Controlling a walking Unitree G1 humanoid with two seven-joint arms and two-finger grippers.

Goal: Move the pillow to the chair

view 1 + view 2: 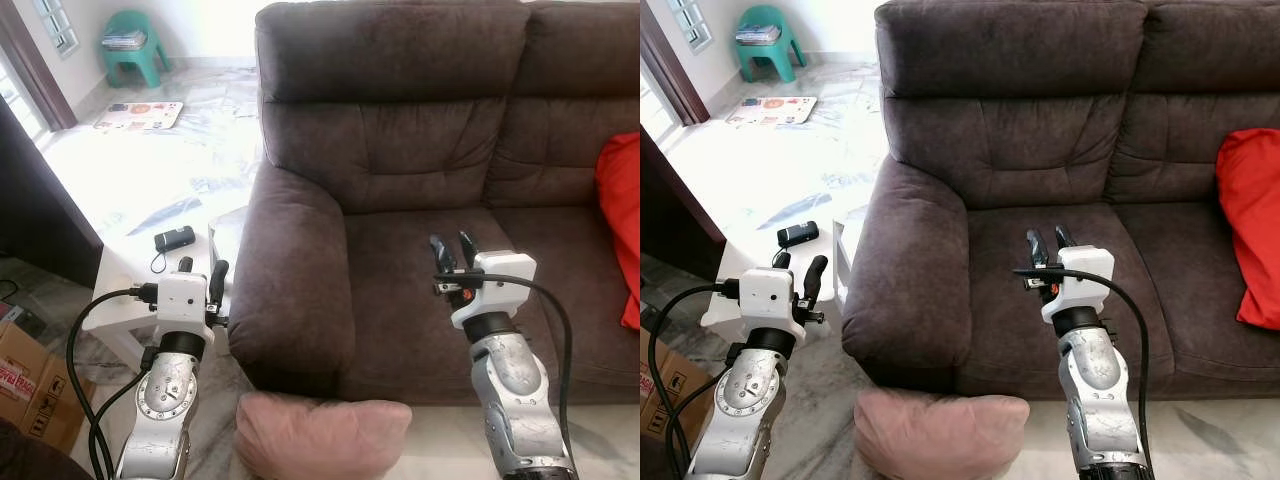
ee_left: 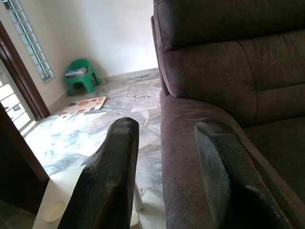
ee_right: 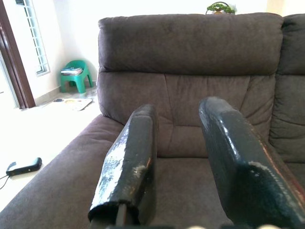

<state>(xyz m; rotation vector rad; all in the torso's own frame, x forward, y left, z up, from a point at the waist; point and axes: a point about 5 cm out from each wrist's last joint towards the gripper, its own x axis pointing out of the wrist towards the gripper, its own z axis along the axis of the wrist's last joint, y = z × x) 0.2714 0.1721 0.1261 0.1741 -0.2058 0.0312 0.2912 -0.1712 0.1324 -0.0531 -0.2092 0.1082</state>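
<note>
Pillow: a pink pillow [image 1: 322, 437] is seen on the floor at the near edge of the scene, just in front of the sofa [image 1: 400, 130] base, between the two arms and below both of them.
Chair: a small green chair [image 1: 135, 45] is seen far off at the left, against the wall, with something stacked on its seat; it lies well apart from the pillow.
Left pincer: the left pincer [image 1: 201, 272] is held up beside the sofa's left armrest, above a white tabletop [image 1: 118, 280]; its fingers are spread apart and nothing is held.
Right pincer: the right pincer [image 1: 453, 249] is raised over the sofa seat, fingers apart, also empty.
Other things: a red cushion [image 1: 622, 215] is seen at the far right of the sofa, and a small black device [image 1: 174, 238] lies on the tabletop.
Step in hand: the pillow is judged not yet taken up, so reaching down for it is the likely step.
Doing it well: both arms should be lowered toward the floor. The pillow looks soft and wide, so it would be better pressed between the two pincers from its left and right ends than pinched at one corner. The armrest should be cleared by the left arm on the way down.
</note>
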